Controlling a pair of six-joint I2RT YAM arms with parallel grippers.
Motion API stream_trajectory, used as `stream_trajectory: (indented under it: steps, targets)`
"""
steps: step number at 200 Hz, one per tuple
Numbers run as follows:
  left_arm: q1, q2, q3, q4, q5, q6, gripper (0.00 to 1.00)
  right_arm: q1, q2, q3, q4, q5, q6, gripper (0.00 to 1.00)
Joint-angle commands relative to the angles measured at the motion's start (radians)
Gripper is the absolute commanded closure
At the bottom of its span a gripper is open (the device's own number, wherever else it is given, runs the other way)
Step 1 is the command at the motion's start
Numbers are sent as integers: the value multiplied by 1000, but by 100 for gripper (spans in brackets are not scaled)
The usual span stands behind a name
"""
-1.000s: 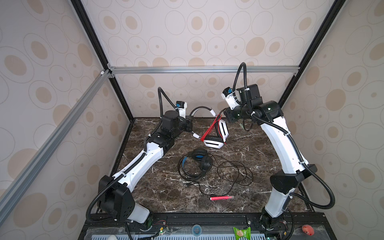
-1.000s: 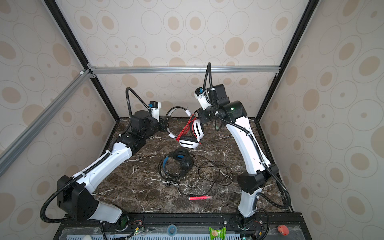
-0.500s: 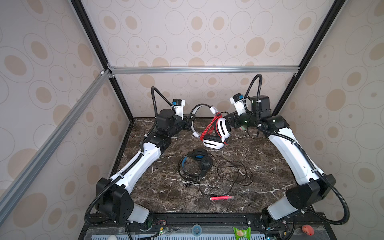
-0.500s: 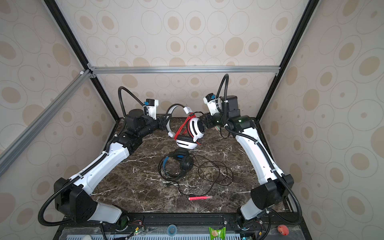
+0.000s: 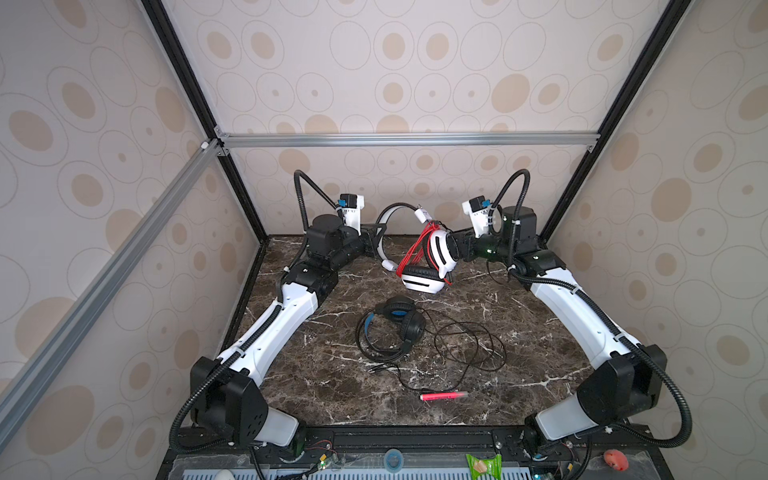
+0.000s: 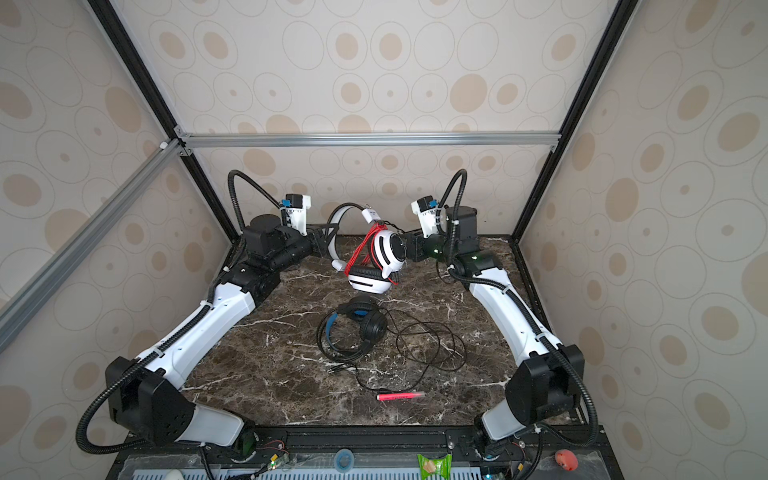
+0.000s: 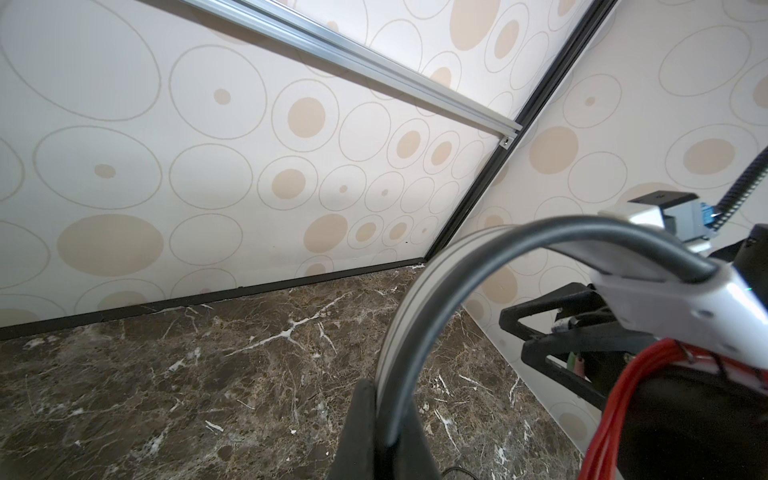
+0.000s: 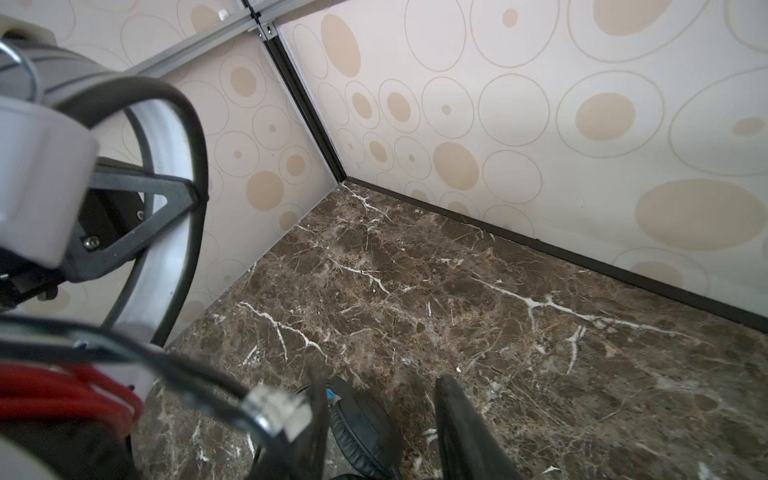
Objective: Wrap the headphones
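The white headphones (image 5: 439,254) (image 6: 388,251) hang above the back of the table, red cord (image 5: 415,249) wound around them. My left gripper (image 5: 376,239) (image 7: 386,436) is shut on their grey-white band (image 7: 415,316). My right gripper (image 5: 455,249) (image 8: 380,399) is open beside the upper white earcup, with nothing between its fingers. The right wrist view shows the band (image 8: 153,137), the red cord (image 8: 62,395) and a blurred cord end (image 8: 278,409) close by. The black headphones (image 5: 395,328) (image 6: 357,328) (image 8: 361,424) lie mid-table, their black cord (image 5: 465,345) in loose loops.
A pink-red pen (image 5: 442,395) (image 6: 399,396) lies near the front of the marble table (image 5: 540,332). The back wall and the black corner posts stand close behind both grippers. Small items sit on the front ledge below the table's edge.
My right gripper has opened, let go of the red cord and dropped from above the headset to beside its earcup. My left gripper has lifted the band slightly toward the back.
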State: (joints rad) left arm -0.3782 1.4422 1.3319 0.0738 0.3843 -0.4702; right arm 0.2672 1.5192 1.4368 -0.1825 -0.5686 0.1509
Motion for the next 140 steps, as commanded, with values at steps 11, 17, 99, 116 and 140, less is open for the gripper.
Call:
stream_trajectory:
  steps: [11,17,99,116,140]
  targets:
    - [9,-48,69,95,20,-70,100,-23,-30,-43,154,-50,79,53]
    - [9,-49,69,95,15,-73,100,-23,-26,-46,155,-53,80,52]
    - [20,-64,42,139,-56,-140,100,-23,-18,-203,246,-115,162,51]
    - [28,-83,13,133,-88,-142,100,-23,-30,-232,214,-100,151,49]
    - [53,-123,-47,125,-140,-145,100,-23,-49,-262,123,-45,113,47]
